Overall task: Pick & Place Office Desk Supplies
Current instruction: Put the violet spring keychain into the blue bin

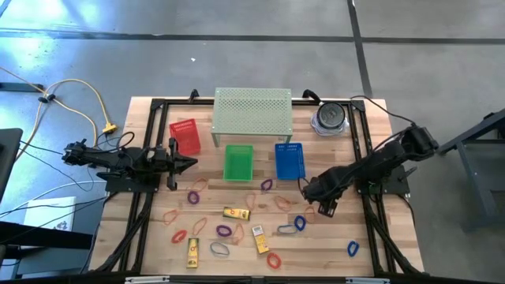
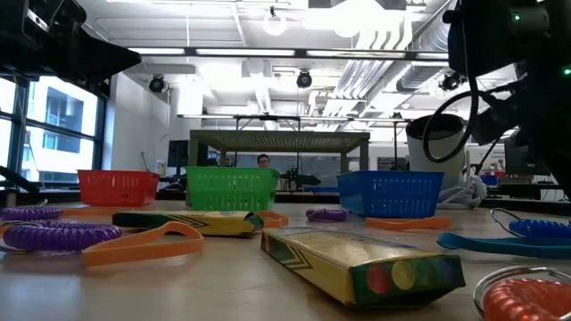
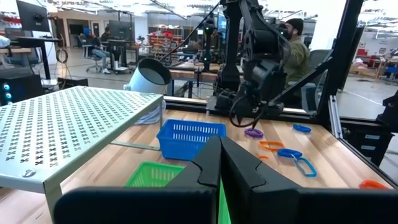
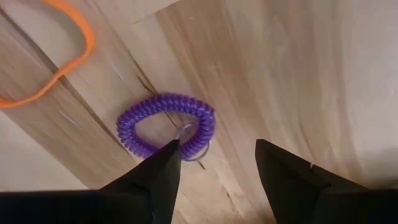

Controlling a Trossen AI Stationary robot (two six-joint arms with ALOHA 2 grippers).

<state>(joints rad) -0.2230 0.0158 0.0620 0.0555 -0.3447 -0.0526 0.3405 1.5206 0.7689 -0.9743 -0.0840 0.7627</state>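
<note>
My right gripper (image 4: 214,163) is open, low over the purple loop (image 4: 163,124) near the blue basket (image 1: 289,160). My left gripper (image 3: 219,168) is shut.

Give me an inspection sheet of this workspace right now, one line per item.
Surface: wooden slat table, black frame.
Job's things: coiled and flat loops scattered, including a purple coiled loop and an orange flat loop; yellow rectangular packets near the middle.
Clutter: red mesh basket, green mesh basket, blue mesh basket, pale green perforated shelf.
Grippers: left gripper shut, empty, beside the red basket; right gripper open over the purple loop.
Cables: yellow cable on the floor.
Surroundings: seated person beyond the table.
</note>
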